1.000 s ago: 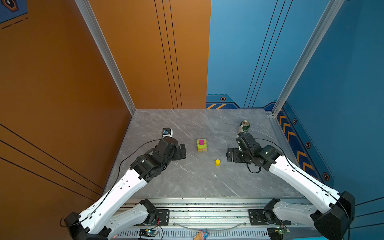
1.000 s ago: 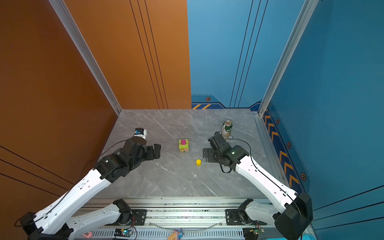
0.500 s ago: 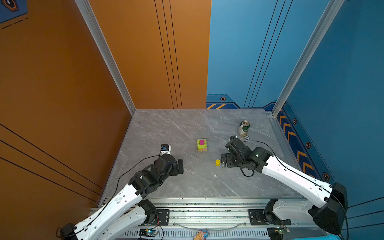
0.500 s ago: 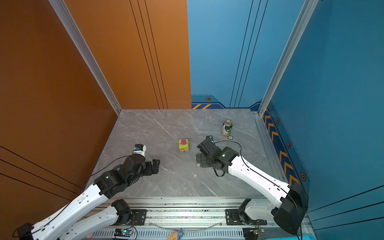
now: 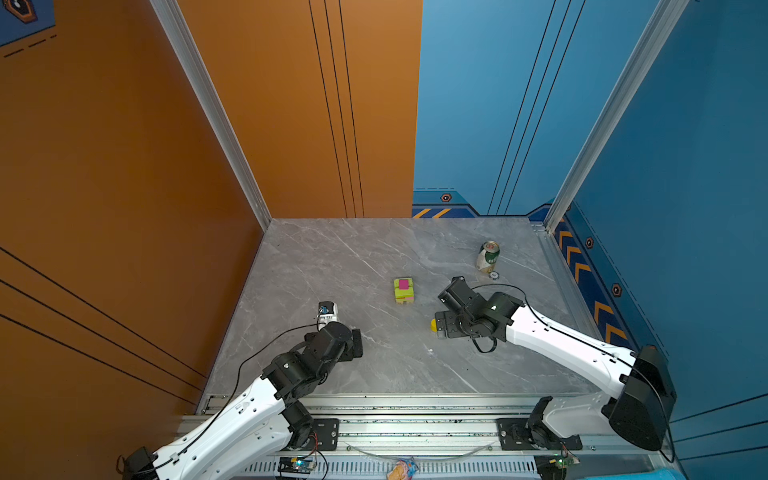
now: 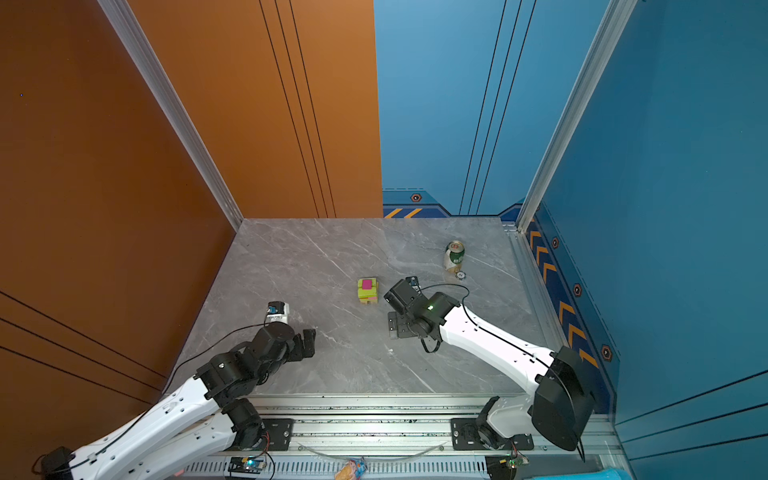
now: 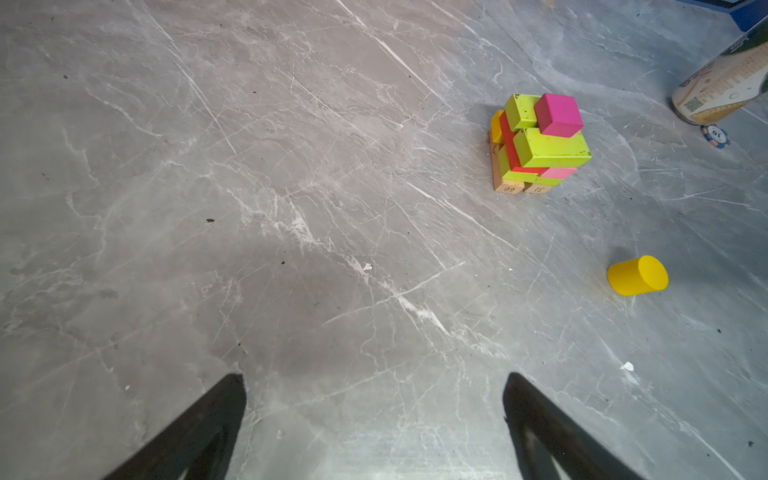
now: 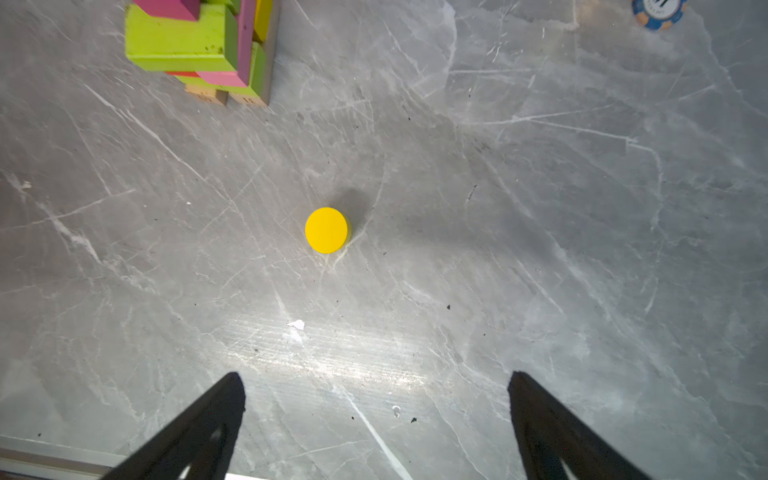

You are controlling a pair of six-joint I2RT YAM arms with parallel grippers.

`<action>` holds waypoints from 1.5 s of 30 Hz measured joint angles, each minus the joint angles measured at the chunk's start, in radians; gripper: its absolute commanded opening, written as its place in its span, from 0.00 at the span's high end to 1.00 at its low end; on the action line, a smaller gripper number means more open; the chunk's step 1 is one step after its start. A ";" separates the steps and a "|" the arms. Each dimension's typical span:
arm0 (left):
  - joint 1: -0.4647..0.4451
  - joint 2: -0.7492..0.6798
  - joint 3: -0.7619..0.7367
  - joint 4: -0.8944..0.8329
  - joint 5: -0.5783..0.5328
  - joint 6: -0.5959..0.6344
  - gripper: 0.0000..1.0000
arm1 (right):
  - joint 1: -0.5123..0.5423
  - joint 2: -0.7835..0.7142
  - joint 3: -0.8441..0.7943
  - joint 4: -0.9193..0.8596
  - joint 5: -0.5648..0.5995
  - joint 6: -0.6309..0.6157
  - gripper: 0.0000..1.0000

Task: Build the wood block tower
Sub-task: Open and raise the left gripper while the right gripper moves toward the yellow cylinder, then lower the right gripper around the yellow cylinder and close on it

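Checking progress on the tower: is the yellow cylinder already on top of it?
No, the yellow cylinder sits alone on the table, apart from the tower.

Bare table (image 8: 540, 249) around yellow cylinder (image 8: 327, 230), tower (image 8: 195, 45) nearby

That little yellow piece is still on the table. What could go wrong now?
1. The yellow cylinder is round and stands loose ahead of the right arm's open jaws; an off-centre pinch might squirt it away or tip it rolling.
2. The tower is small, with a magenta cube already perched on top; setting the cylinder beside it could nudge blocks off.
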 measured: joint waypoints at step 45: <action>-0.009 0.016 -0.060 0.170 -0.040 0.143 0.02 | -0.082 0.383 0.124 0.163 -0.163 -0.057 0.39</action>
